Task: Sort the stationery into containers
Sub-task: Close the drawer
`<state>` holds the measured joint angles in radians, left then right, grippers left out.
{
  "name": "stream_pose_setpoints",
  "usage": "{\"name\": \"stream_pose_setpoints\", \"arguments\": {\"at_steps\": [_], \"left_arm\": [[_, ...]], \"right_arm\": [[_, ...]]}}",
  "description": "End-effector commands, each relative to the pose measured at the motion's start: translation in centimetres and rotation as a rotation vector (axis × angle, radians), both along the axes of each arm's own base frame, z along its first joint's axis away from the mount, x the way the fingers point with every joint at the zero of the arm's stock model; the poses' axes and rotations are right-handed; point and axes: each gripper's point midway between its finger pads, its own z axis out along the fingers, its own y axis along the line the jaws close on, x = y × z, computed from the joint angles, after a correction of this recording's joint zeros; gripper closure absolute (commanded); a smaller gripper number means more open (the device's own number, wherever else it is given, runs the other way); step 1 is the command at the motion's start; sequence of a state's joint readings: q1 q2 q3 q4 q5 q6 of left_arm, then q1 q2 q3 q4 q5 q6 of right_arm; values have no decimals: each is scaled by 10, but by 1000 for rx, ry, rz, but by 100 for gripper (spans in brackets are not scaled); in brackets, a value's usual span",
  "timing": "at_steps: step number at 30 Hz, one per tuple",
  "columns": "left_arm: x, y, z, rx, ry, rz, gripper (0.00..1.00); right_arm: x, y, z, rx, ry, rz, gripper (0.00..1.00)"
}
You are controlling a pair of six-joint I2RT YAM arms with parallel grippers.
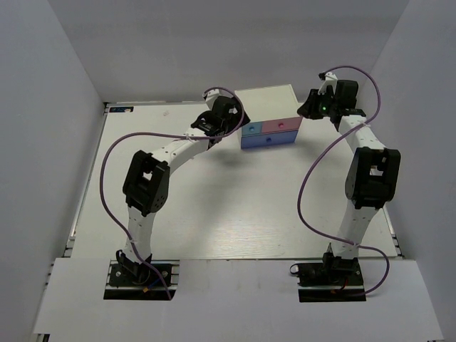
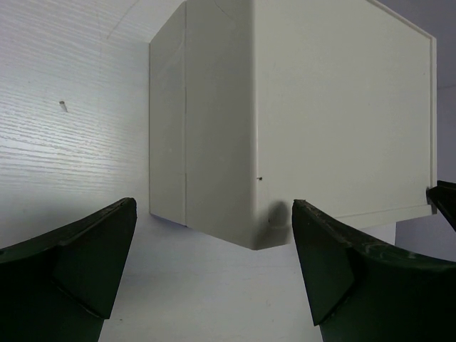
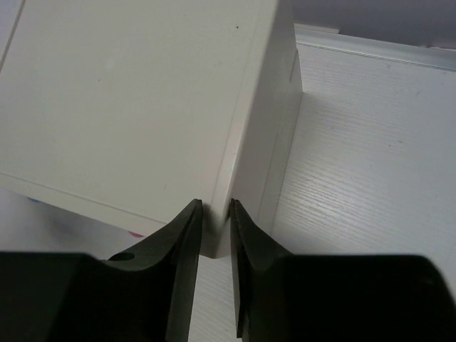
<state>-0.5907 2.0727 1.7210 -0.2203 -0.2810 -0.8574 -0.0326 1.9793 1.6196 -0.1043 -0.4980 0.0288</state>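
Observation:
The container [image 1: 267, 102] is a white box at the back middle of the table, with blue [image 1: 269, 140] and pink [image 1: 285, 124] drawer fronts facing me. No stationery is in view. My left gripper [image 1: 237, 124] sits at the box's left front corner. In the left wrist view it [image 2: 214, 242] stands wide open and empty, just short of the box's corner [image 2: 263, 228]. My right gripper [image 1: 307, 110] is at the box's right side. Its jaws [image 3: 216, 206] are a narrow gap apart, straddling the box's top right edge [image 3: 235, 142]. Whether they touch it is unclear.
White walls close in the table on the left, back and right. The right arm's purple cable [image 1: 313, 185] loops over the table's right half, and the left arm's cable [image 1: 107, 178] arcs over its left. Bare white tabletop [image 3: 370, 164] lies right of the box.

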Motion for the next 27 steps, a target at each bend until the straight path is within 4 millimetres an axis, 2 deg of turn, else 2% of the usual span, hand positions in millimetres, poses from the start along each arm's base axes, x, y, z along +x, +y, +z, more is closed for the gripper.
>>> {"name": "stream_pose_setpoints", "arguments": {"at_steps": [1, 3, 9, 10, 16, 17, 18, 19, 20, 21, 22, 23, 24, 25, 26, 27], "left_arm": [[6, -7, 32, -50, -52, -27, 0], [4, -8, 26, -48, -39, -36, 0], [-10, -3, 9, -25, 2, -59, 0], [-12, -2, 10, -27, -1, -59, 0], [-34, 7, 14, -2, -10, -83, 0], [-35, 9, 16, -7, -17, -83, 0], [-45, 7, 7, 12, -2, -100, 0], [-48, 8, 9, 5, -5, -108, 0], [-51, 10, 20, -8, -27, -108, 0], [-58, 12, 13, -6, -12, -117, 0], [-62, 11, 15, -17, -18, -129, 0], [-68, 16, 15, -18, -19, -129, 2], [-73, 17, 11, -19, -13, -137, 2], [-74, 18, 18, -26, -25, -137, 2], [-78, 21, 13, -20, -14, -137, 2], [-81, 23, 18, -25, -22, -137, 2]], "right_arm": [[-8, 5, -10, 37, 47, 42, 73], [-15, 7, -10, 48, 61, 54, 79], [-37, 13, -15, 85, 116, 91, 82], [-41, 14, -10, 94, 116, 96, 84], [-69, 21, -22, 133, 187, 107, 84], [-71, 22, -15, 134, 174, 108, 84], [-78, 22, -21, 138, 193, 108, 84], [-81, 22, -23, 137, 198, 108, 84], [-84, 23, -13, 140, 183, 106, 84], [-89, 23, -19, 142, 200, 103, 84], [-95, 23, -24, 144, 216, 100, 84], [-99, 23, -15, 144, 197, 100, 84], [-106, 24, -23, 148, 216, 97, 84], [-109, 24, -18, 148, 205, 95, 84], [-114, 25, -24, 151, 221, 94, 84], [-116, 25, -17, 153, 205, 91, 84]]}}
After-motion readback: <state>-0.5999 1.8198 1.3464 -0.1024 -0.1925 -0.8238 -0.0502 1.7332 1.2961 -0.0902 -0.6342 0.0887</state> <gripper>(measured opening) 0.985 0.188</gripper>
